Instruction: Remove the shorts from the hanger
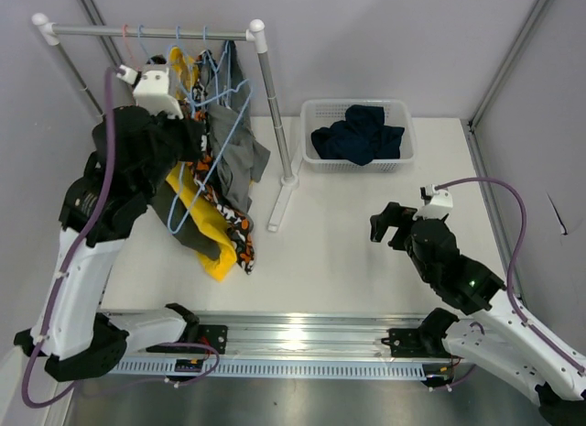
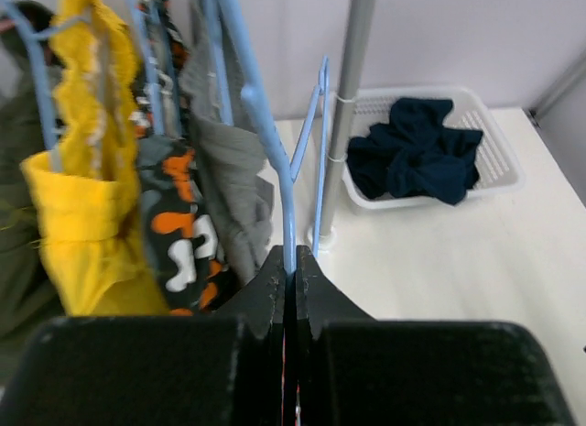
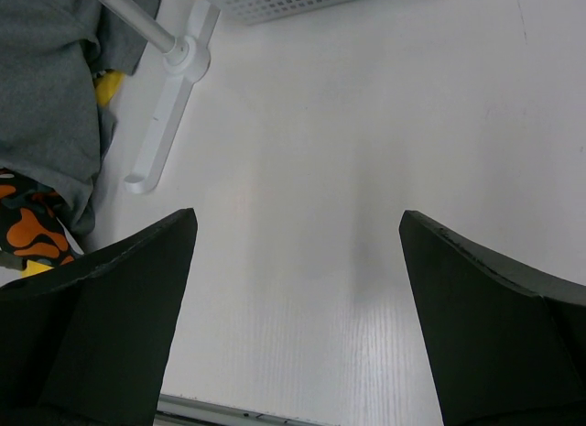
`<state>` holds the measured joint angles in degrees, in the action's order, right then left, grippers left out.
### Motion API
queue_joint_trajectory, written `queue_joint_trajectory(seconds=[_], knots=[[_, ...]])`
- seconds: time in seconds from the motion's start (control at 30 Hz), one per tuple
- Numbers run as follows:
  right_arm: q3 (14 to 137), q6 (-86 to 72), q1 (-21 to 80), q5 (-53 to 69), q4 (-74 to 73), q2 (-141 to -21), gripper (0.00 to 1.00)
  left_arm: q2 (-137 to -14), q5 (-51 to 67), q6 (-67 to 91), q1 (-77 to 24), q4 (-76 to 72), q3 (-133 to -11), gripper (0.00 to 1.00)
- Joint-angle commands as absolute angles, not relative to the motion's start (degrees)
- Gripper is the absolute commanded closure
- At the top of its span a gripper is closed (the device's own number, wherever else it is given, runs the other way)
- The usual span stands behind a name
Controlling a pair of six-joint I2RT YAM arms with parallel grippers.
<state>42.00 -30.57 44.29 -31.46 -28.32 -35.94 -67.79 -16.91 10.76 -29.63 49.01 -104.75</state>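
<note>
Four of the five shorts hang at the rail on the left of the table: the grey shorts, the patterned shorts, the yellow shorts and the olive shorts. The navy shorts are seen crumpled in the white basket, well apart from the rail and on the far side of its post.

The left jaws are pressed fully together on the wire of a blue hanger, which rises from them up and to the left in the left wrist view. Whether any cloth is carried on that hanger cannot be told.

The right jaws are spread wide and empty above bare table, with nothing between them.

In the left wrist view the hanging shorts lie just to the left of the left jaws and slightly beyond them, the grey shorts being nearest. Their long axis runs downward from the rail, and in the top view their lower ends are draped toward the table. The left arm is judged much the nearer. The right arm is kept well apart, beyond the rack's foot. It is judged that the next pull would have to be made down along that hanging axis.
</note>
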Motion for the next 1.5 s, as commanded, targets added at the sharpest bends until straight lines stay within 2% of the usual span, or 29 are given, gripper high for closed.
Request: queue_joint_trajectory(seconds=[0.0,0.2,0.4,0.5,0.67,0.77,1.0,1.13,1.33,1.4,1.43,1.47], knots=[[42.0,-29.7,44.6,-31.4,-25.4,-36.1,0.00,-68.5,-21.7,8.5,-29.1,48.9,-104.1,1.00],[42.2,-30.7,44.5,-32.0,-28.4,-34.5,0.01,-73.3,-25.3,6.9,-29.0,48.7,-109.4,1.00],[41.0,-31.6,44.5,-31.2,-29.5,-32.2,0.01,-78.5,-24.6,5.4,-28.4,41.8,-111.7,1.00],[41.1,-31.6,44.5,-31.2,-30.0,-32.5,0.01,-83.8,-23.7,4.7,-27.3,39.3,-116.4,1.00],[40.8,-31.8,44.5,-31.7,-31.3,-31.7,0.00,-94.4,-22.7,4.2,-25.5,40.3,-132.9,1.00],[40.5,-31.7,44.5,-32.1,-31.6,-31.0,0.01,-98.2,-20.2,4.8,-24.3,41.1,-137.4,1.00],[39.6,-32.0,44.5,-32.6,-31.7,-30.6,0.00,-104.0,-13.0,6.3,-23.4,38.9,-135.2,1.00],[39.0,-32.3,44.6,-32.3,-31.6,-30.3,0.01,-103.0,-10.6,6.4,-23.3,34.6,-129.1,1.00],[38.8,-32.2,44.6,-32.5,-31.5,-30.2,0.01,-102.4,-9.6,6.5,-23.3,36.1,-127.9,0.99],[38.7,-32.2,44.5,-32.5,-31.4,-30.2,0.00,-100.2,-9.2,7.2,-23.3,36.4,-126.3,0.86],[38.7,-32.3,44.4,-32.5,-31.3,-30.2,0.01,-99.2,-9.1,7.4,-23.3,35.9,-124.3,0.57],[38.6,-32.3,44.6,-32.5,-31.3,-30.2,0.01,-98.0,-8.7,7.5,-23.3,35.4,-121.6,0.45]])
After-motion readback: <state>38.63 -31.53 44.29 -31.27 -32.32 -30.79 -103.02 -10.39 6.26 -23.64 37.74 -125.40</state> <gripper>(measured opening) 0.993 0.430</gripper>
